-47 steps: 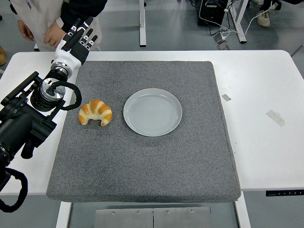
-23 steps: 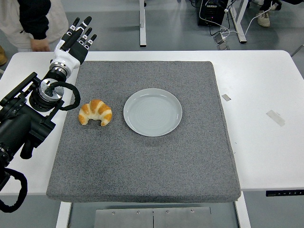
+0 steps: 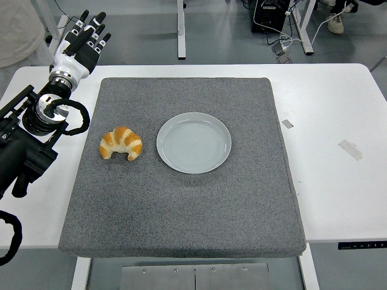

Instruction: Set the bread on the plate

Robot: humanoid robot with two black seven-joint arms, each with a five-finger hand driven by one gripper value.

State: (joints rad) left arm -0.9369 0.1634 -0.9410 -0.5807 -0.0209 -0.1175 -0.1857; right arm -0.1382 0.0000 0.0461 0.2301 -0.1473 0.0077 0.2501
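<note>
Croissant point(image 3: 121, 143) beside plate point(image 3: 194, 142), left hand point(image 3: 80, 46) raised

No legible txt anywhere. Plate point(image 3: 194, 142), bread point(image 3: 121, 143), grey mat point(image 3: 181, 205) all unmarked. Tape bits on table point(image 3: 338, 181) blank. Left hand point(image 3: 78, 45) shows no readable print.

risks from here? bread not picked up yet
1. The left hand is open past the table's far left corner, well away from the croissant; a long reach may land off-centre on it.
2. The croissant lies close beside the plate on the grey mat; a low approach might nudge either one.
3. The croissant's curved, flaky shape could slip or crush in the fingers.
</note>
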